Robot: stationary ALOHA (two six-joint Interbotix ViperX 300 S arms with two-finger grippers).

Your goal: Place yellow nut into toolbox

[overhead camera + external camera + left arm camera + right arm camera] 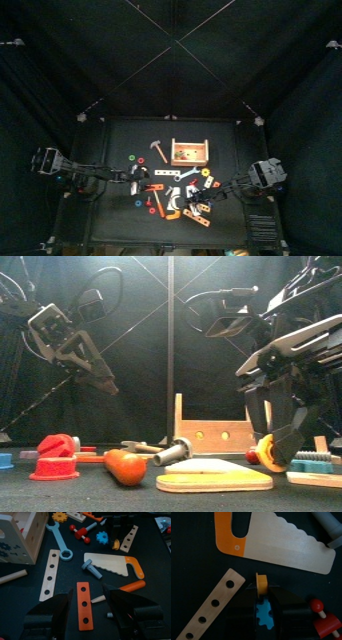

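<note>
Right hand [262, 592] is closed on the yellow nut [261, 583], held edge-on just above the table [120, 200] near the wooden saw [284, 542]. Thin grip on the rim, so the nut could twist out or clip clutter on the carry. Left hand [90, 607] hangs open over an orange strip [83, 604], holding nothing. Toolbox [190, 151] sits toward the table's back edge; contents can't be made out.

One toolbox [190, 150] at table's 12 o'clock. One toy saw [119, 566]. One blue wrench [61, 546]. Three holed wooden strips [49, 574]. One orange holed bar [83, 605].
</note>
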